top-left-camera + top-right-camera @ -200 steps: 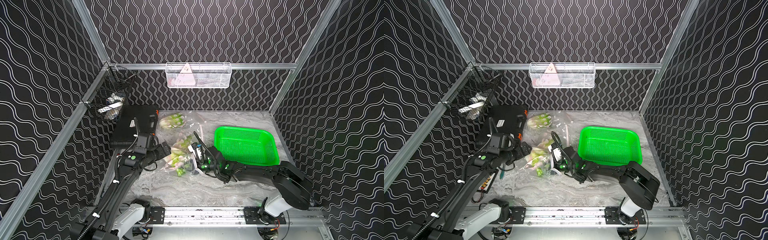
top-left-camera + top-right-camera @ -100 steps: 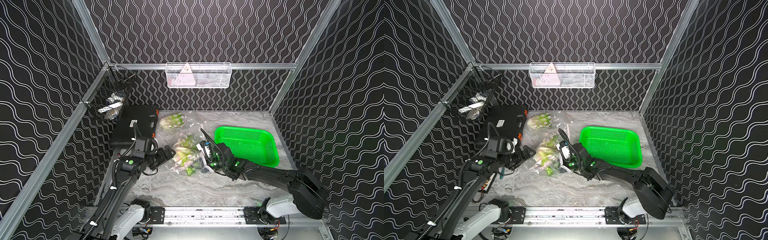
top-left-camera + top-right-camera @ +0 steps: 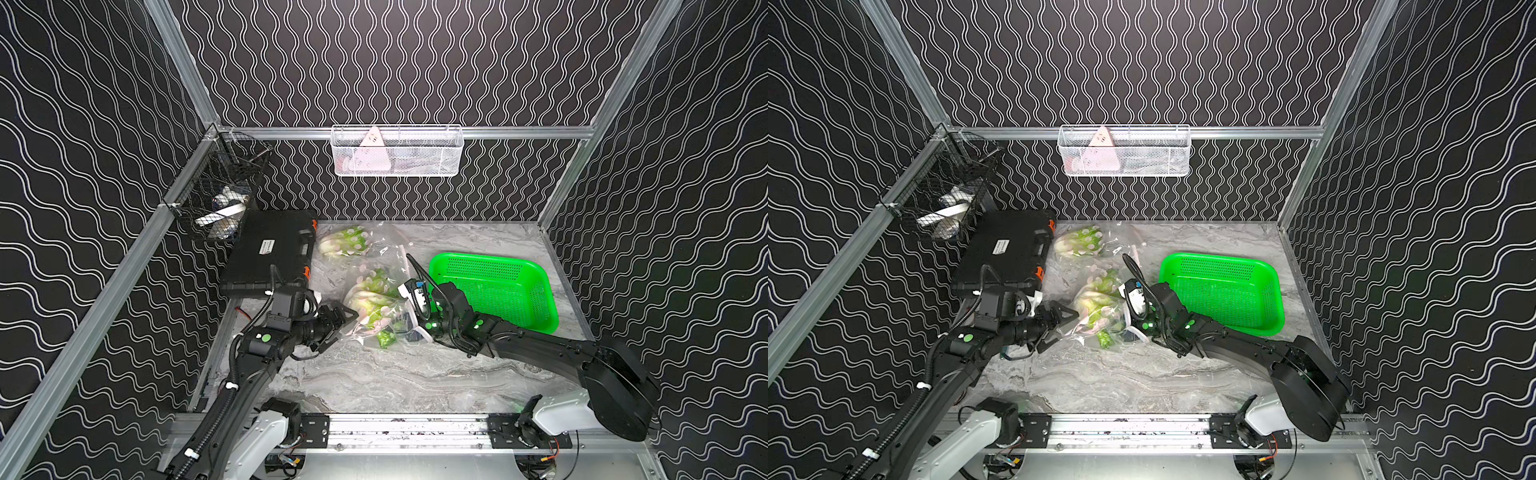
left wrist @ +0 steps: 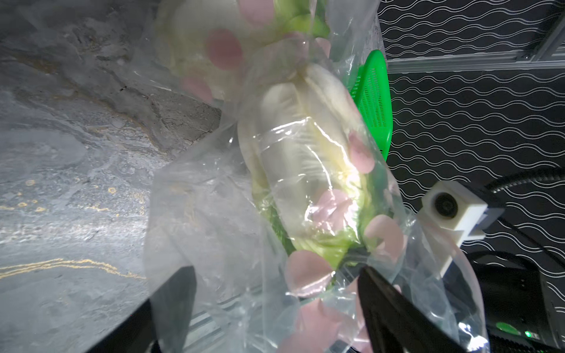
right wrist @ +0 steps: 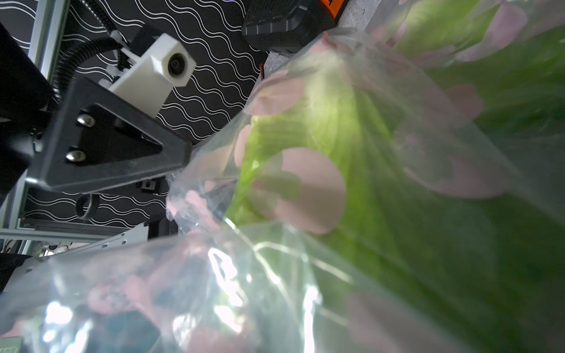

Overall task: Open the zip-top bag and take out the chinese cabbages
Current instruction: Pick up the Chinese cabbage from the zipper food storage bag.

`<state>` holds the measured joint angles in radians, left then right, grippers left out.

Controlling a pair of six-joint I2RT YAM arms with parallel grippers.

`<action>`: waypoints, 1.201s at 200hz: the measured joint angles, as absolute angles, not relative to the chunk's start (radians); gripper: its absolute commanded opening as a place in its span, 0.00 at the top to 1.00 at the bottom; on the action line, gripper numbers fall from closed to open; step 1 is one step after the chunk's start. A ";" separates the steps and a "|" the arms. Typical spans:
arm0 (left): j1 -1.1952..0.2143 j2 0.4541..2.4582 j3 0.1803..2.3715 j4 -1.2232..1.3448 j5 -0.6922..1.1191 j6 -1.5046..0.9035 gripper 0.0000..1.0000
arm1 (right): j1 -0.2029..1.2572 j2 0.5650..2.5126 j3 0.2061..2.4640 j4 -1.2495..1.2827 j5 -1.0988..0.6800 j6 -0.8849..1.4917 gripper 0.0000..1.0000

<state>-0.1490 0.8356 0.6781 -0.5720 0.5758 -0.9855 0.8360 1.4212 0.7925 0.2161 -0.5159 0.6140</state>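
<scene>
One zip-top bag (image 3: 384, 320), chinese cabbages (image 3: 368, 297) inside. The left pincer (image 3: 340, 328) is spread at its edge; the right pincer (image 3: 409, 326) pinches it.

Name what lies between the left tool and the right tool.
The zip-top bag, with chinese cabbages inside, fills the stretch between the left tool and the right tool. Both top views show it.

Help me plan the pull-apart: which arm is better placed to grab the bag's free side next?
Left, I'd judge. The left end effector is open and straddles loose film of the bag. The right end effector is shut on the bag's other side, so it is occupied.
</scene>
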 measured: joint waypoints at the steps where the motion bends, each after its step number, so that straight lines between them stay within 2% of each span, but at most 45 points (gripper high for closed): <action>1: -0.149 0.835 0.675 -0.569 0.577 -0.988 0.40 | 0.836 1.422 0.793 0.216 -0.516 0.614 1.00; 13: -0.149 0.835 0.615 -0.509 0.596 -1.029 0.60 | 0.836 1.424 0.800 0.217 -0.530 0.615 1.00; 41: -0.149 0.839 0.521 -0.408 0.626 -1.111 0.81 | 0.836 1.429 0.801 0.217 -0.569 0.643 1.00; 53: -0.149 0.839 0.522 -0.387 0.626 -1.123 1.00 | 0.836 1.430 0.801 0.217 -0.587 0.644 1.00; 104: -0.149 0.875 0.620 -0.468 0.507 -0.973 1.00 | 0.830 1.412 0.811 0.198 -0.677 0.643 1.00; 177: -0.142 0.888 0.547 -0.465 0.368 -0.809 1.00 | 0.730 1.341 0.756 0.174 -0.842 0.681 1.00; 209: -0.142 0.886 0.552 -0.456 0.323 -0.784 1.00 | 0.664 1.334 0.690 0.302 -0.918 0.791 1.00; 240: -0.142 0.861 0.558 -0.454 0.272 -0.781 1.00 | 0.588 1.346 0.616 0.551 -0.984 0.982 1.00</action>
<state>-0.1417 0.8612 0.5583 -0.4541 0.2722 -0.7807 0.5884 1.3464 0.6163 0.5507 -0.9840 0.9821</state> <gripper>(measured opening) 0.056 0.075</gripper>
